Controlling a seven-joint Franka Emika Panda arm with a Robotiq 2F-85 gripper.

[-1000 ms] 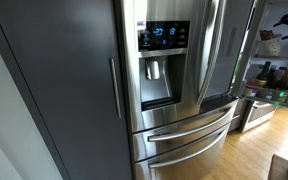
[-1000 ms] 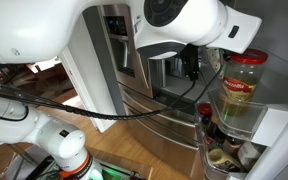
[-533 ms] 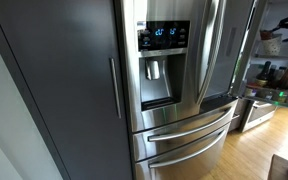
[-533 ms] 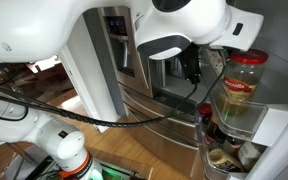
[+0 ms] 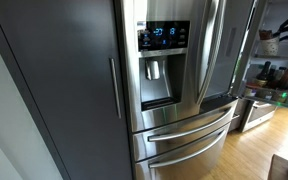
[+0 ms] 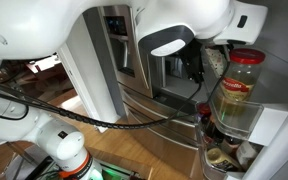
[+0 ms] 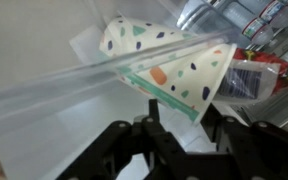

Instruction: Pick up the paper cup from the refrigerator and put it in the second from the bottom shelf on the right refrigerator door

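Item: paper cup (image 7: 169, 62), pale with coloured specks, tipped over just ahead of the tool (image 7: 179, 132) in the wrist view. Its long axis is slanted, with what looks like the narrow base up and away and the teal-banded rim low, close to the tool's finger on that view's right. Barrier: a clear rail (image 7: 74, 85) crosses diagonally between tool and cup, probably the front lip of a shelf. The cup sits beyond it, over a white shelf floor (image 7: 44, 135). Tool: dark fingers spread along the bottom edge, blurred. The cup's rim comes near one finger, but whether the tool grips it or merely faces it cannot be told. Neighbour: a red-and-white labelled item (image 7: 252, 78) beside the cup, away from the tool; its kind is unclear. Containers, in an exterior view: a door shelf (image 6: 234, 120) holds a red-lidded jar (image 6: 242, 85), and the bin below holds dark bottles (image 6: 214, 140). Housing: refrigerator (image 5: 174, 110) beside a dark cabinet (image 5: 54, 80). Judgement: which shelf the cup occupies is unconfirmed.
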